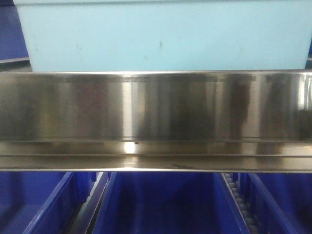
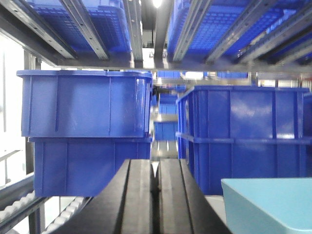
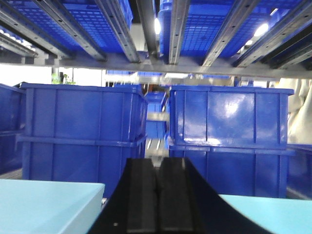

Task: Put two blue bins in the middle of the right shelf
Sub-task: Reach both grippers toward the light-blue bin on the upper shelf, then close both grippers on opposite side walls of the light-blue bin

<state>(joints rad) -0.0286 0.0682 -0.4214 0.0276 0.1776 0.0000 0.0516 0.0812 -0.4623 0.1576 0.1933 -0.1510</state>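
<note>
Closed and empty, the left claw and right claw; pale bins low beside both.

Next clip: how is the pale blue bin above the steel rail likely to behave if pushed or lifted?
The pale blue bin looks stiff: its wall is flat and straight, so it would probably slide as one piece. The smooth plain side looks slippery, with little to grip. Broad and box-shaped, it seems unlikely to roll or tip; weight cannot be judged.

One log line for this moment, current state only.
left gripper: shut, empty | right gripper: shut, empty | pale blue bin: above steel rail
</note>
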